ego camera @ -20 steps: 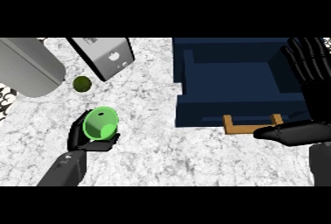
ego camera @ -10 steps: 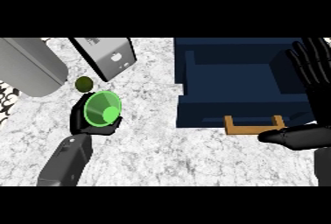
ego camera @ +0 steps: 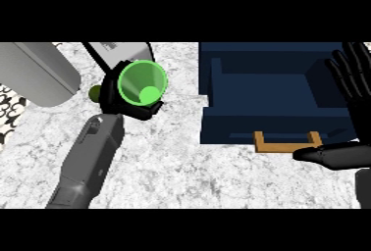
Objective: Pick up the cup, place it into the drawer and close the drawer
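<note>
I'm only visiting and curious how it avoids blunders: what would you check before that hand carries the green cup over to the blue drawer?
1. Green cup held by the left hand: ok, the fingers curl round it.
2. Blue drawer open: ok, it is pulled out.
3. Room inside the drawer: ok, only its blue floor shows.
4. Cup above the drawer: not ok, it is over the marble counter, left of the drawer.
5. Right hand out of the path: probably ok, it rests open at the view's right edge.
6. Wooden handle free for closing: ok, only the right thumb covers its right end.
</note>
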